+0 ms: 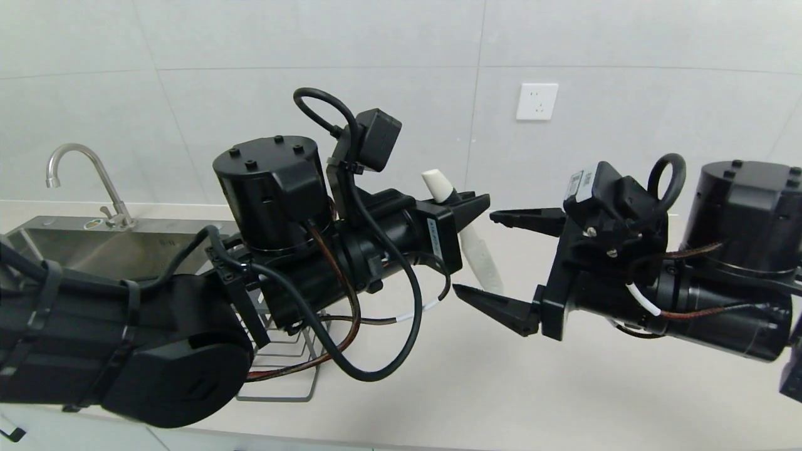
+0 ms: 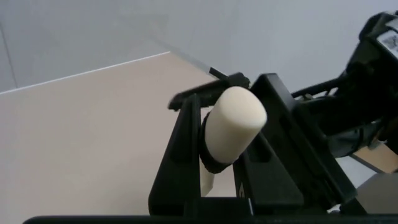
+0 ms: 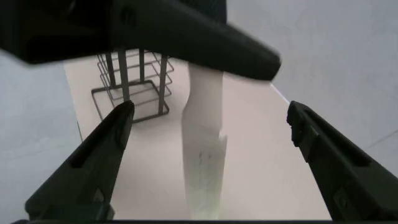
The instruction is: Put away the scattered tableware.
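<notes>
A white knife [image 1: 482, 260] hangs blade down above the beige countertop [image 1: 438, 388], its rounded handle end [image 2: 231, 127] sticking up. My left gripper [image 1: 467, 210] is shut on the knife's handle, with a finger pressed against each side. Facing it, my right gripper [image 1: 473, 254] stands open with its two fingers spread either side of the blade [image 3: 202, 149], not touching it. In the right wrist view the left gripper's dark finger [image 3: 186, 37] crosses above the blade.
A wire rack [image 1: 282, 369] stands on the countertop below the left arm, also seen behind the blade [image 3: 130, 87]. A steel sink [image 1: 94, 244] with a faucet [image 1: 81, 181] lies at the left. A tiled wall with a socket [image 1: 537, 101] is behind.
</notes>
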